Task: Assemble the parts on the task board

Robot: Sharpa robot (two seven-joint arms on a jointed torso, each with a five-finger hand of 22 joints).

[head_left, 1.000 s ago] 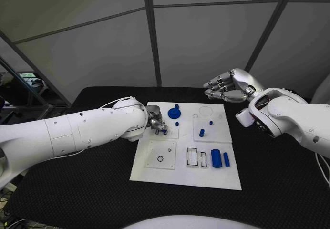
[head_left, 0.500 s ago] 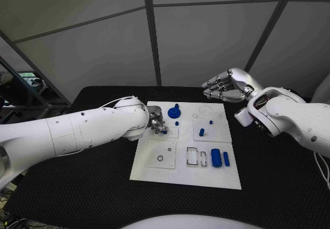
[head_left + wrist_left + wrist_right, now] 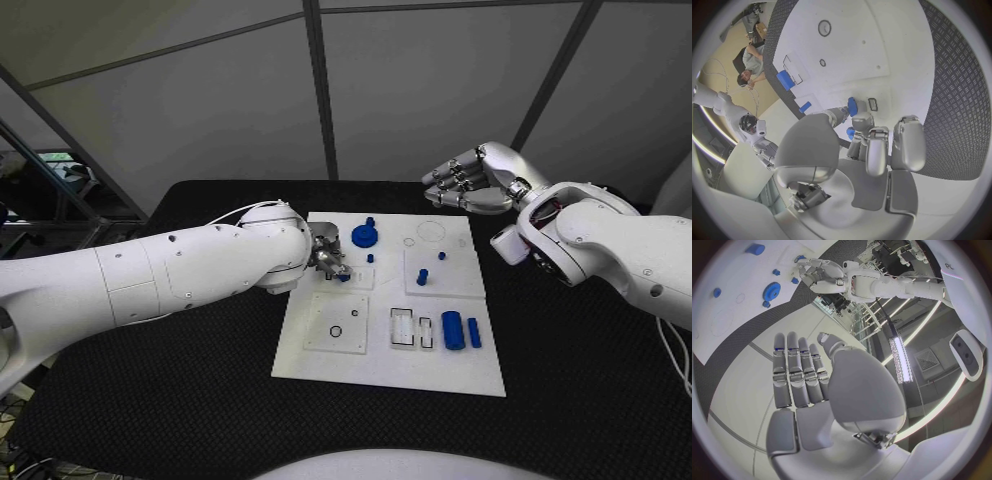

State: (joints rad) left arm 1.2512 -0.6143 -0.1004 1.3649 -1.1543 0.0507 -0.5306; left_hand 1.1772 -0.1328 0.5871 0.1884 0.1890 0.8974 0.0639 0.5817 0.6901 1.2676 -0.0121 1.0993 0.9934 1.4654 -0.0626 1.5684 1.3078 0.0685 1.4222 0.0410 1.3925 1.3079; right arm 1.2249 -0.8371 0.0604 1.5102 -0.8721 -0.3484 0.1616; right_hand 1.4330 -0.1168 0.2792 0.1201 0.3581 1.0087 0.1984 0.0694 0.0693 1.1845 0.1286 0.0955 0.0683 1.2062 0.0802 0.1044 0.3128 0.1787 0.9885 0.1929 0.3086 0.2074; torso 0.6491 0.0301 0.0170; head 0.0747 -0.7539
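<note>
The white task board (image 3: 382,365) lies mid-table. My left hand (image 3: 329,258) is low over its left middle and pinches a small blue part (image 3: 852,106) between thumb and finger, right beside a small rectangular slot (image 3: 872,104). That part (image 3: 343,277) peeks out under the hand in the head view. A blue gear (image 3: 364,237) stands near the board's far edge, and short blue pegs (image 3: 423,278) stand to the right of my left hand. Two blue cylinders (image 3: 453,331) lie at the near right. My right hand (image 3: 476,180) hangs raised beyond the board's far right corner, holding nothing, its fingers straight side by side (image 3: 798,375).
Clear inset plates with a ring hole (image 3: 336,331) and rectangular slots (image 3: 404,326) sit on the near half of the board. The black table (image 3: 173,400) spreads wide on both sides. In the right wrist view the gear (image 3: 771,291) and my left hand (image 3: 820,275) show far off.
My right hand has drifted slightly to the left at the same height. My left hand stays almost still over the board with the small blue part.
</note>
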